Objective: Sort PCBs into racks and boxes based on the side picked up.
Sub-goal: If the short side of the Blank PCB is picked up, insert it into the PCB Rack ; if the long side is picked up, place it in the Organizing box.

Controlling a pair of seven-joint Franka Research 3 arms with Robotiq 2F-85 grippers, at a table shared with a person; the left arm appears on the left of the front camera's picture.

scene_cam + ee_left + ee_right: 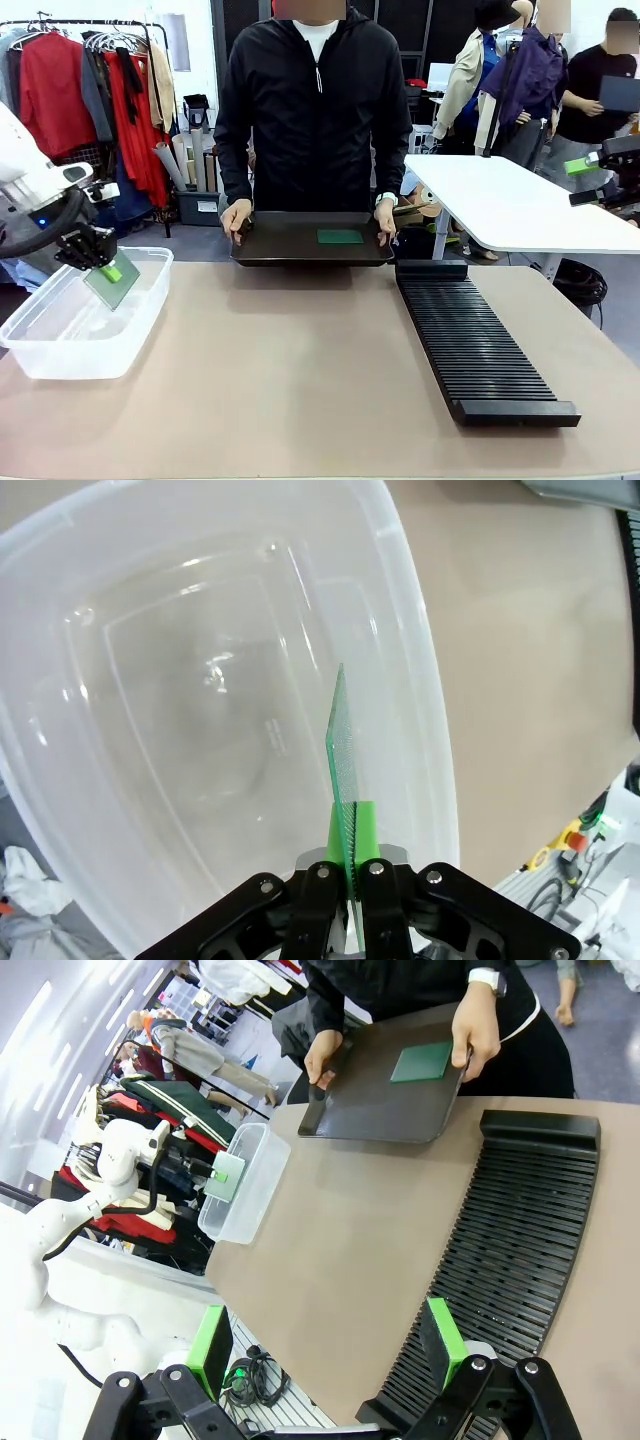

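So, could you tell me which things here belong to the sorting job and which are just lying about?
Job: held PCB, tray PCB, dark tray, clear tub, black rack.
Lying about: white side table, hanging clothes.

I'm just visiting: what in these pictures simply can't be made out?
- Front view: the loose board on the tray is too small to tell dotted from plain.
- Left wrist view: the held board in the left tool is nearly edge-on, hiding its far face.
- Right wrist view: the rack has its near end behind the right tool and cut by the bottom edge.
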